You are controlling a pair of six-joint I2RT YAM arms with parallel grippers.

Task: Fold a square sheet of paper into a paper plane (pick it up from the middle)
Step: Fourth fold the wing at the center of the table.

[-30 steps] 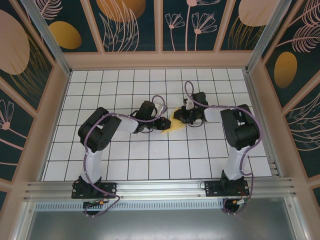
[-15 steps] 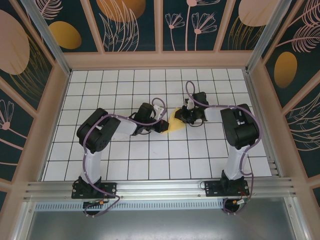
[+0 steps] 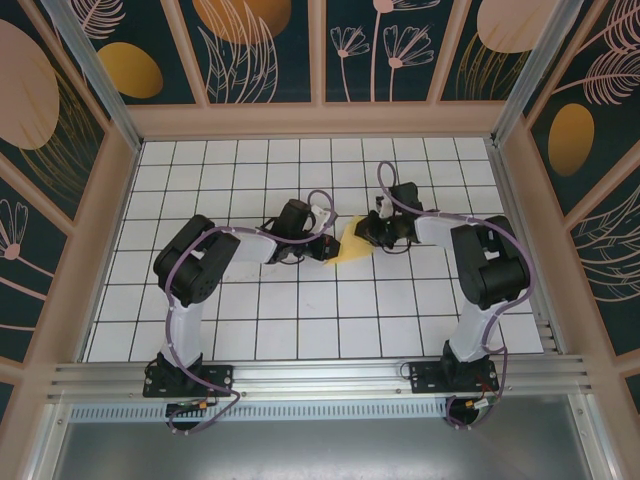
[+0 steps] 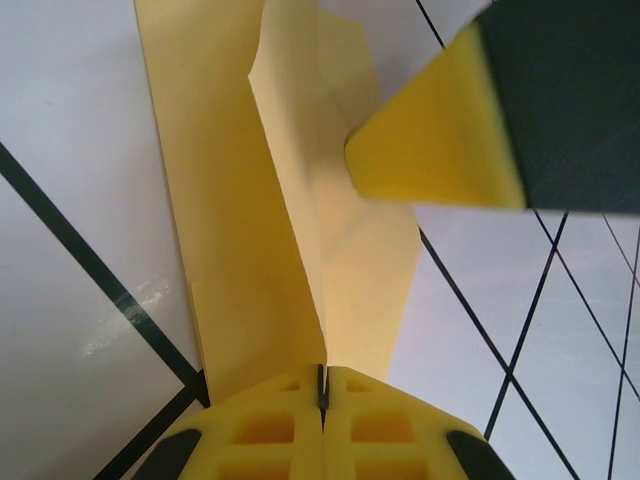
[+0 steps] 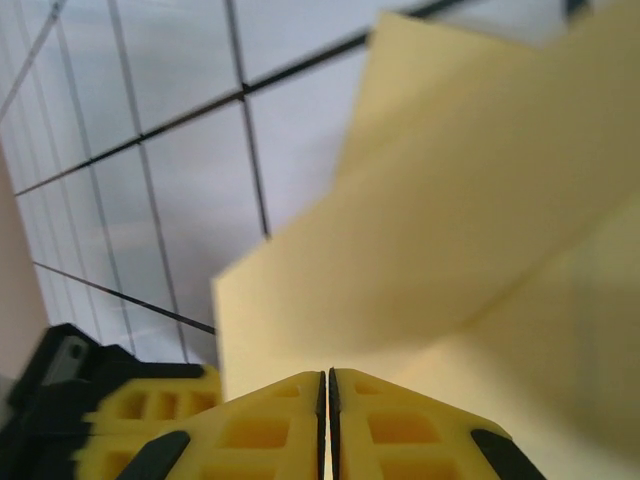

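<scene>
Seen from above: yellow paper (image 3: 352, 245), folded into a narrow creased shape, near the middle of the white tiled table (image 3: 250, 310), between the 2 arms. Left gripper (image 3: 326, 248) at the paper's left end, right gripper (image 3: 366, 233) at its right end, tips facing each other, close together.

Seen from the left wrist: both yellow pads (image 4: 270, 430) pressed together on the paper's near edge, 1 thin slit between them, an upright fold rising out of the pinch, the sheet running away over the tiles. Yellow pad of the other arm just above the far part of the fold.

Seen from the right wrist: pads closing, not yet clamped on the paper, 2 overlapping layers spreading away from the pads, black grid lines beyond. Yellow finger of the left gripper at lower left, just beside the sheet's corner.
</scene>
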